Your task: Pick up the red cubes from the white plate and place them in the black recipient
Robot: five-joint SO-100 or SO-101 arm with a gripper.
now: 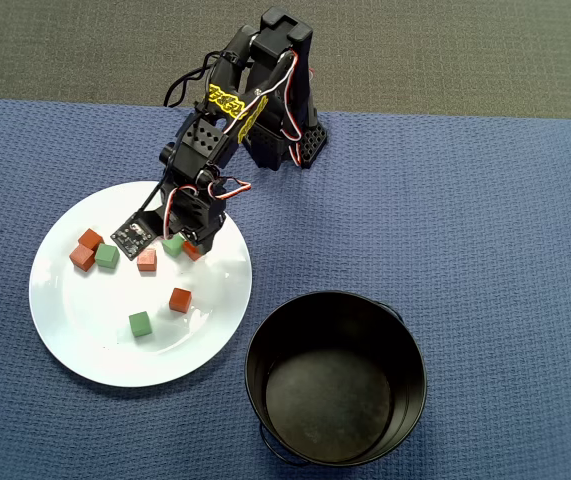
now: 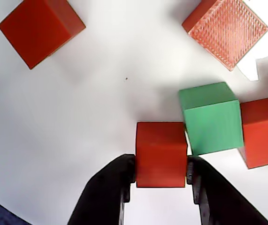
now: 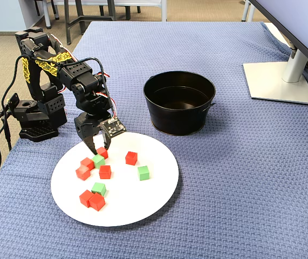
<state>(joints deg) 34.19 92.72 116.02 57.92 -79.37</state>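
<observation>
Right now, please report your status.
Hand shut on red cube, on plate. Green cube touching it. Pot empty.

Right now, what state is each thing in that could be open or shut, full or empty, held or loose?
Gripper: shut on a red cube, low over the plate.
Black pot: upright, empty.
White plate: holds loose red and green cubes.
Green cube: loose, touching the held cube's corner.

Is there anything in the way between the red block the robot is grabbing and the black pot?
Nothing visible blocks it. The hand is closed on a red block, with a green block touching its side. Between the plate and the empty pot lies only bare blue cloth.
</observation>
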